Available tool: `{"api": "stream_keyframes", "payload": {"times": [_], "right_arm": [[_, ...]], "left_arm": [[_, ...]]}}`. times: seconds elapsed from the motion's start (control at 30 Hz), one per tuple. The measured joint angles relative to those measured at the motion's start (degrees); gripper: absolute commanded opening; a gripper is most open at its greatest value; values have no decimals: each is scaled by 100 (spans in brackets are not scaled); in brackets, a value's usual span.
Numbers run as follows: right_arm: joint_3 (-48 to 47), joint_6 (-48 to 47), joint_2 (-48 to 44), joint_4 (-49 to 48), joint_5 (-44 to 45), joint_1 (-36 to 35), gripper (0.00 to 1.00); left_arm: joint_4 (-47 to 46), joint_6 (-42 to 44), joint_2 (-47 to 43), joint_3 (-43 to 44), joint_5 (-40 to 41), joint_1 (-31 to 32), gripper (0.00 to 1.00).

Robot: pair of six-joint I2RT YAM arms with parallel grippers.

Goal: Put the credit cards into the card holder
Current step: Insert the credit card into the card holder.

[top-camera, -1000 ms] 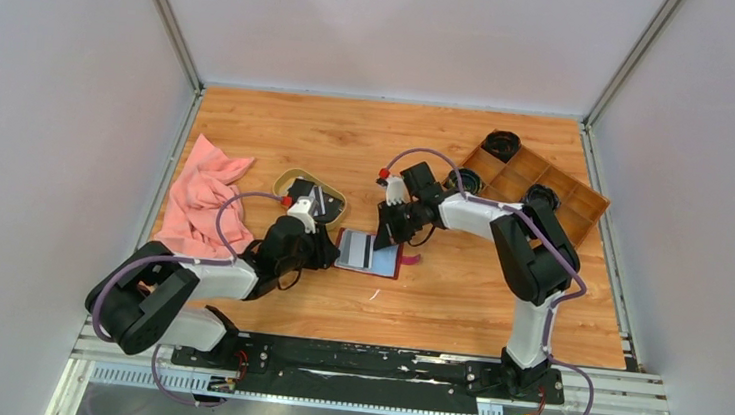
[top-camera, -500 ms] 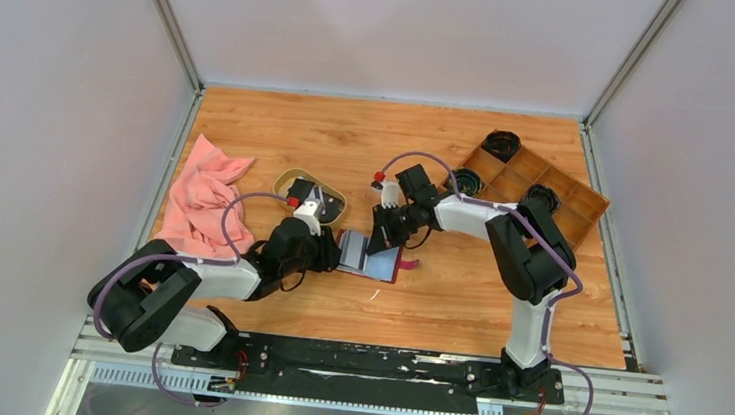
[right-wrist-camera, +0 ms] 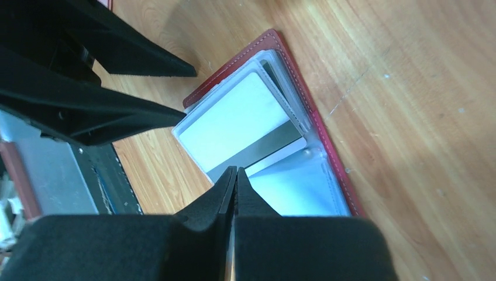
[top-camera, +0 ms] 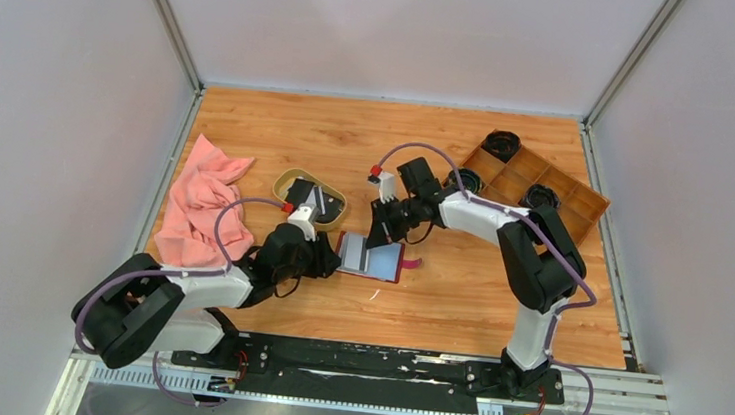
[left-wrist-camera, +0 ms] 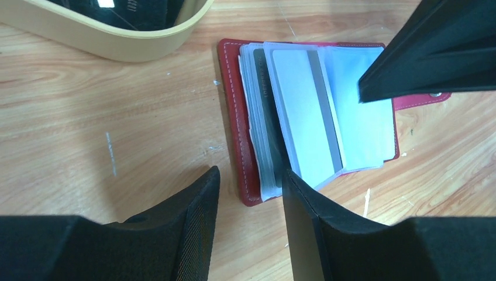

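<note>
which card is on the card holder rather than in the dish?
The white card with the grey stripe, lying on the open red card holder. The black cards sit in the tan dish.

Two arms, the left arm (top-camera: 201, 288) and the right arm (top-camera: 473, 215), are built of white tubular links and bulky black joint housings. A purple cable (top-camera: 417, 149) is run along each, and a small red cap (top-camera: 287, 207) is seen near each wrist. Matte black, wedge-shaped fingers (left-wrist-camera: 187, 234) are fitted; both bases are bolted to a black rail (top-camera: 370, 360).
</note>
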State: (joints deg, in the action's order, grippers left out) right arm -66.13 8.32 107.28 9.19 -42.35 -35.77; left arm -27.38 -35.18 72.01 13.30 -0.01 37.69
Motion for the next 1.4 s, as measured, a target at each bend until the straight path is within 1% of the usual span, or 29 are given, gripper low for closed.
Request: {"api": "stream_keyframes", "payload": {"times": [0.17, 0.3, 0.5, 0.67, 0.83, 1.1, 1.3, 1.4], "right_arm": [[-345, -835, -140, 481, 164, 0, 0], [-592, -1132, 57, 846, 339, -11, 0], [-638, -1084, 417, 1071, 673, -83, 0], [-684, -951, 490, 1150, 804, -111, 0], [-820, -767, 608, 1180, 789, -190, 0], [-949, -459, 761, 1178, 522, -236, 0], [-1003, -337, 802, 1158, 289, -238, 1], [-1014, -411, 802, 1165, 251, -236, 5]], "left_arm": [[323, 0, -354, -26, 157, 0, 51], [511, 4, -424, -31, 289, 0, 53], [529, 9, -396, -37, 422, 2, 54], [409, 15, -142, 85, 457, 2, 53], [282, 31, 131, 227, 428, 2, 50], [162, 28, 345, 330, 356, 2, 50], [221, 26, 260, 321, 326, 2, 54], [457, 31, -81, 203, 282, 2, 57]]}}
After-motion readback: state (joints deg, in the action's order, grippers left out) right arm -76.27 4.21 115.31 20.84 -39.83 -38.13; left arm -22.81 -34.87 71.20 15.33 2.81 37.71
